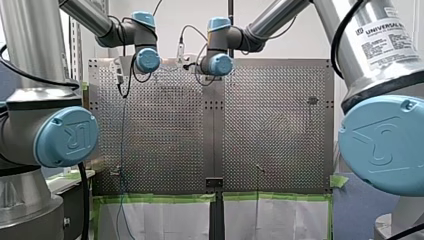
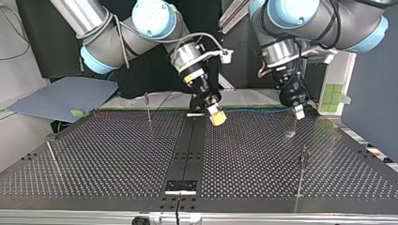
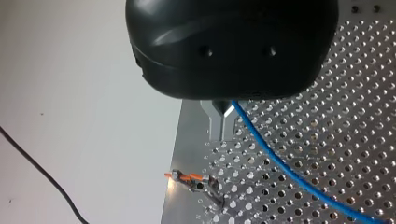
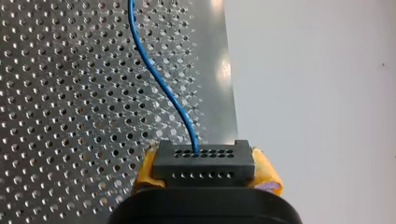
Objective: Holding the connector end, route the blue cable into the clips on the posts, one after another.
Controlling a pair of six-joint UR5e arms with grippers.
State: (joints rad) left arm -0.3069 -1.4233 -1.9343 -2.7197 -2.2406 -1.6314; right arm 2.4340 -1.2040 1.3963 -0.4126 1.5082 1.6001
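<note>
Currently, right jaws pinch the connector (image 4: pixel 203 161) between yellow pads (image 4: pixel 268 175). Left jaws close on the cable (image 2: pixel 253 110), strung along the worktop's (image 2: pixel 117 154) 12 o'clock edge, top view. Recommend a taut line, lowered squarely onto the post (image 2: pixel 302 168) at 5 o'clock of the left jaws.

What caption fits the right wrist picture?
My right arm's yellow-padded end effector grips a black rectangular connector trailing a thin blue cable.
</note>
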